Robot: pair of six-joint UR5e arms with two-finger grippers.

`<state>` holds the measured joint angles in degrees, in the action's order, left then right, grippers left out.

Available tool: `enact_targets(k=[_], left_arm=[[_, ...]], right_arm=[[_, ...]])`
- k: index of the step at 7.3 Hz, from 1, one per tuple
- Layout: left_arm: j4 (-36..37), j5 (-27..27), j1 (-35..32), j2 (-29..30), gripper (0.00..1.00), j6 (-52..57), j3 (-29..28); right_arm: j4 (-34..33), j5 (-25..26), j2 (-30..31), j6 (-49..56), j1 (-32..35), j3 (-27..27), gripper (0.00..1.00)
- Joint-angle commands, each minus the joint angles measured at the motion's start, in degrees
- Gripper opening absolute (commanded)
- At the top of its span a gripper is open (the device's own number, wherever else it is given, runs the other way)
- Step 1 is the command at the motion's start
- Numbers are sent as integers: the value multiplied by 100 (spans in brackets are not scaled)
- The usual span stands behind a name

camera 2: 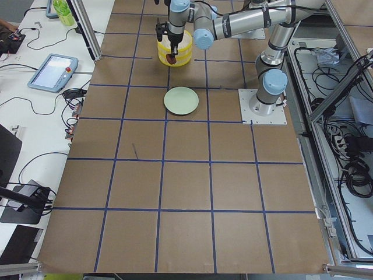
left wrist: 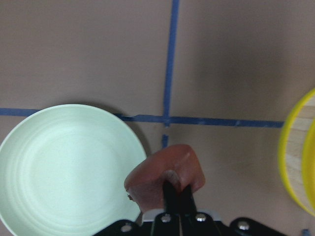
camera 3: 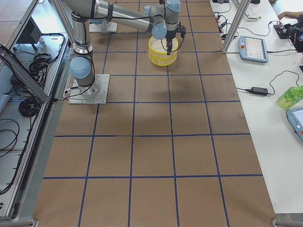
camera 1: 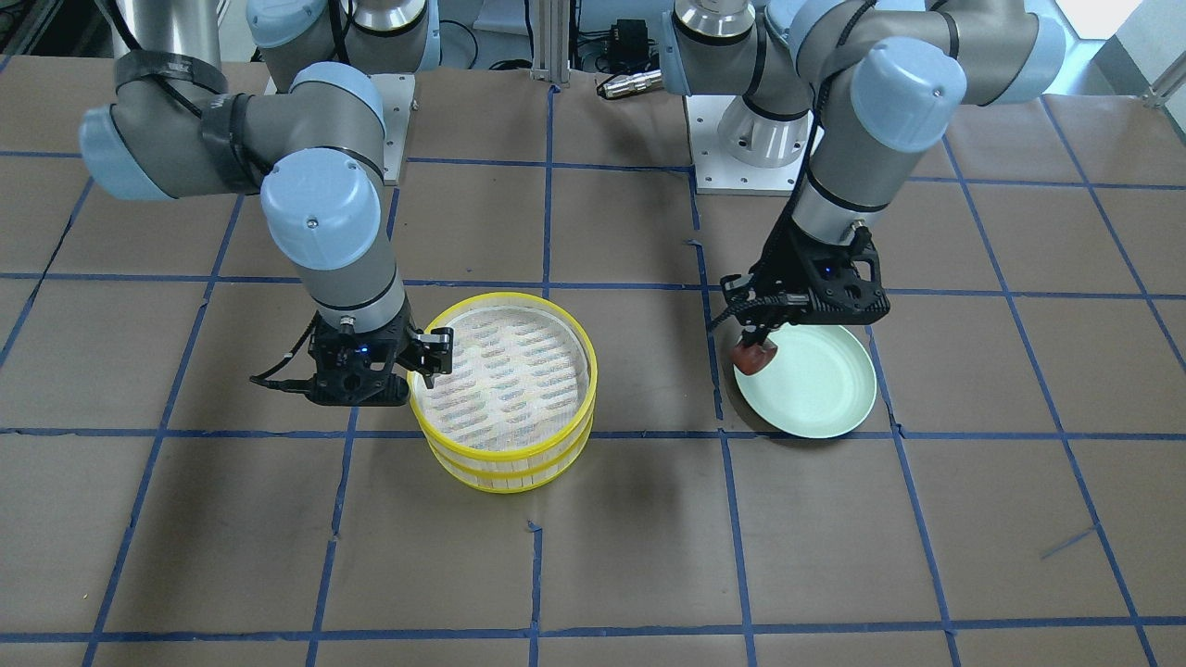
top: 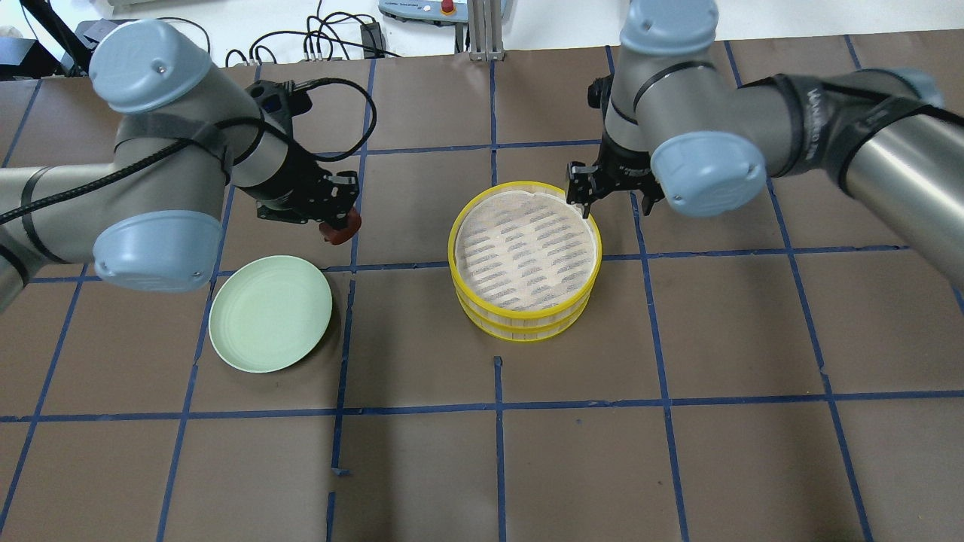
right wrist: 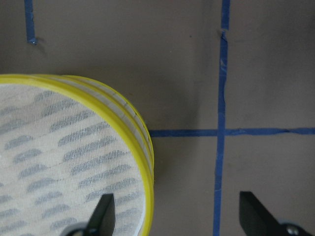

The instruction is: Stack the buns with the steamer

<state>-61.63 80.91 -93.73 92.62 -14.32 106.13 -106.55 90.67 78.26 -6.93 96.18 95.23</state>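
The counter (top: 678, 339) is covered with brown sheeting and is divided into squares by lines of blue tape (top: 497, 406). Soft, blurred shadows are thrown across it. Along one long side a white bench (camera 3: 265, 71) is set, on which a tablet-like pendant (camera 3: 253, 48), a black power brick (camera 3: 259, 90), a green bottle (camera 3: 291, 97) and loose cables are laid. Slanted aluminium posts (camera 2: 86, 28) are fitted at that edge. Along the opposite side, bundles of black cable (camera 2: 352, 166) are gathered behind a metal frame.
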Motion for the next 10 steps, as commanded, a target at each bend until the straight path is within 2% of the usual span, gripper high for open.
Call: enact_targets(k=[1,2,3,4,5,6,7,9,10], left_arm=[[473,-363,-880,386,11,-1384,-345],[868,-392,-1205,684,24,-2303,-373],[1228,-375,-1444,931,90,-2634,-373],[1458,-383,-1507,1038,100,-2759,-373],[1469,-340,-1499,1004,100,-2630,-391],[1426,-296,-1386,890,100,-1767,-478],[1147,-322,-897,837,100,-549,-557],[-44,-331,-17,479,100,1605,-750],[-1252,-218,483,259,100,2252,-1186]], right_arm=[[1649,-232,801,139,-432,-705,100],[1864,-260,987,140,-451,-760,100],[1927,-235,1085,87,-434,-804,100],[2040,-226,1147,96,-451,-769,100],[2076,-217,1174,139,-451,-743,100],[2068,-191,1174,157,-443,-743,100],[2059,-199,1174,148,-416,-760,100],[2068,-199,1174,148,-443,-760,100],[2068,-190,1174,148,-425,-752,100]])
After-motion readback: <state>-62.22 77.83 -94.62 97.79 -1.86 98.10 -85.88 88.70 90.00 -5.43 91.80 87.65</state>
